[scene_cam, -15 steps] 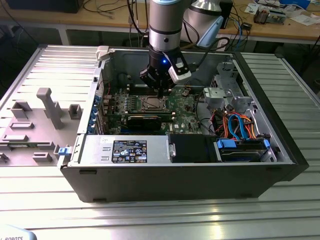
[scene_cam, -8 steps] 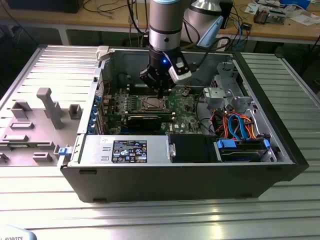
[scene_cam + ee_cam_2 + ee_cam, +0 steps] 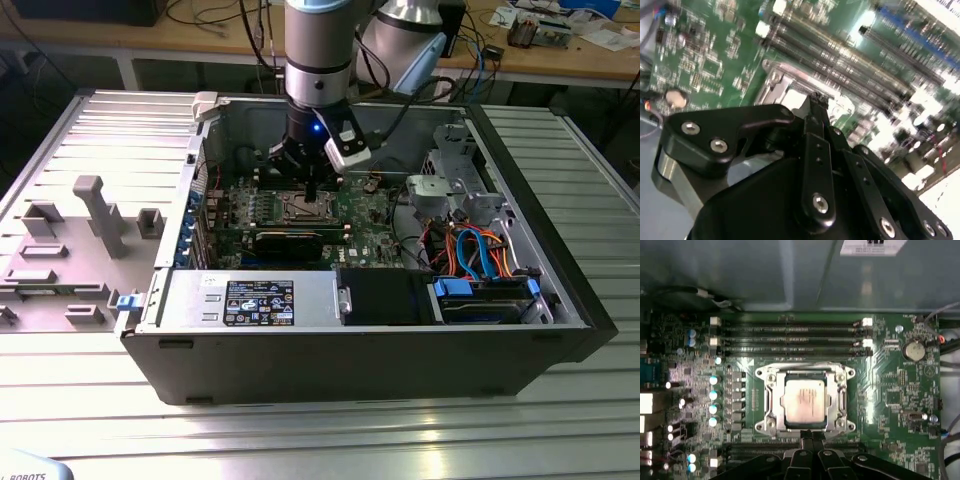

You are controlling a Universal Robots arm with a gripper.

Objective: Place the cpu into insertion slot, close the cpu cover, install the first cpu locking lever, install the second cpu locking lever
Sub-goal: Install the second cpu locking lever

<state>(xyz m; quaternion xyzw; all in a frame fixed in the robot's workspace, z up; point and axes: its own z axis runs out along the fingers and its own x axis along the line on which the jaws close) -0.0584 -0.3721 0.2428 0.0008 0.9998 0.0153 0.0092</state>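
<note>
Claw [image 3: 807,436] is shut tight w/ nothing in it, tips at the socket's edge, maybe to push metal parts. Cpu [image 3: 805,401] sits in its insertion slot [image 3: 771,405]; cpu cover [image 3: 805,375] lies down around it.

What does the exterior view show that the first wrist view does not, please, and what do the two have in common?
The exterior view takes in the whole open computer case, the robot arm reaching down into it, the drive cables and the grey tray beside the case. The first wrist view brings out the chip seated in its socket, with the cover framing it. Both show the green motherboard and the gripper by the socket's edge.
</note>
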